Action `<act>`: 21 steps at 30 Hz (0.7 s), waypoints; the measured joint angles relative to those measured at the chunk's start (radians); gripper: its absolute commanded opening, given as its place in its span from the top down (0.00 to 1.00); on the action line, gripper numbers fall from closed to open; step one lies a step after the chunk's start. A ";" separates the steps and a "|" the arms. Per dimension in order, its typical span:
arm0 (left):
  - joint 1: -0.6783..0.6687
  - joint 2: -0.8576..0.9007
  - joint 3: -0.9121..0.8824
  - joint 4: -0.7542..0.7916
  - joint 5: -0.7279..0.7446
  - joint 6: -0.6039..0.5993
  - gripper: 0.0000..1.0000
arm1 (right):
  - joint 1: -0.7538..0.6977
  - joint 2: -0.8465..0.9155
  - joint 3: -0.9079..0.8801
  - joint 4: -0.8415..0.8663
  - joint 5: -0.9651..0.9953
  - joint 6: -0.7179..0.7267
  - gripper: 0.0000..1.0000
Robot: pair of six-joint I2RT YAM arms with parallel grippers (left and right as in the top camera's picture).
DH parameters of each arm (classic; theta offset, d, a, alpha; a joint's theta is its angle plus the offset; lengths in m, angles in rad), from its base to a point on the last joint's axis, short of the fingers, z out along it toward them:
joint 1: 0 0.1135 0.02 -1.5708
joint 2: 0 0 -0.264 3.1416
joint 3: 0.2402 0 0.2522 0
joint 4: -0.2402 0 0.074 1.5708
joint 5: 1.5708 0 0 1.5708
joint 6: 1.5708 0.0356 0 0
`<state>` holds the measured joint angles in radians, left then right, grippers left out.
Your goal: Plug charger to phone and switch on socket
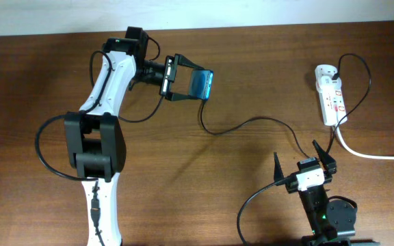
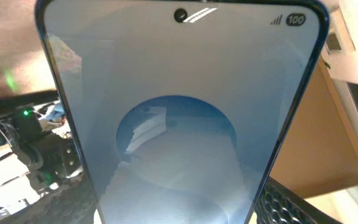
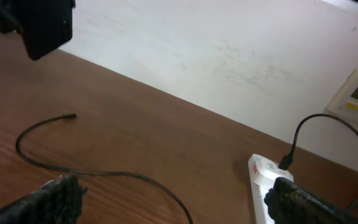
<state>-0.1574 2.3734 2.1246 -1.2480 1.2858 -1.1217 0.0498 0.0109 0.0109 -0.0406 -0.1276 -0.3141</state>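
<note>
Brown wood forms the surface (image 1: 40,75). Toward its far edge the left gripper (image 1: 185,83) has its jaws clamped on one end of the phone (image 1: 202,83). The phone's pale blue screen fills the left wrist view, with a blue oval at its middle and a "100" mark in its top corner. The phone is held clear of the wood. The charger (image 1: 252,121) is a thin black cable lying on the wood. Its small plug tip (image 3: 72,116) rests free just below the phone, apart from it. From there the cable curves across the middle, passes the right gripper (image 1: 295,150), then loops up to a plug in the far end of the socket (image 1: 331,99). The socket lies flat near the right edge, and a thick white cord (image 1: 378,156) trails from its near end off to the right. The right gripper is held up at the near right, its jaws spread wide and holding nothing, and the cable crosses the wood close by its fingers (image 3: 51,202).
</note>
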 measured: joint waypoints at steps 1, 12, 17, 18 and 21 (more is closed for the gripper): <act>0.000 0.000 0.000 0.000 -0.021 -0.002 1.00 | 0.000 0.000 0.000 0.006 0.000 0.033 0.02; 0.005 0.000 0.000 0.007 -0.423 0.009 1.00 | 0.000 0.249 0.356 -0.265 -0.026 0.408 0.02; 0.015 0.000 0.006 0.035 -0.479 0.022 1.00 | 0.001 0.584 0.730 -0.522 -0.119 0.420 0.02; 0.017 0.000 0.019 0.038 -0.484 0.023 1.00 | 0.001 0.645 0.805 -0.584 -0.132 0.420 0.02; 0.040 0.001 0.071 0.037 -0.481 0.025 1.00 | 0.001 0.792 1.030 -0.711 -0.174 0.421 0.02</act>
<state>-0.1177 2.3741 2.1952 -1.2106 0.8051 -1.0966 0.0505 0.8032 1.0409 -0.7517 -0.3012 0.1066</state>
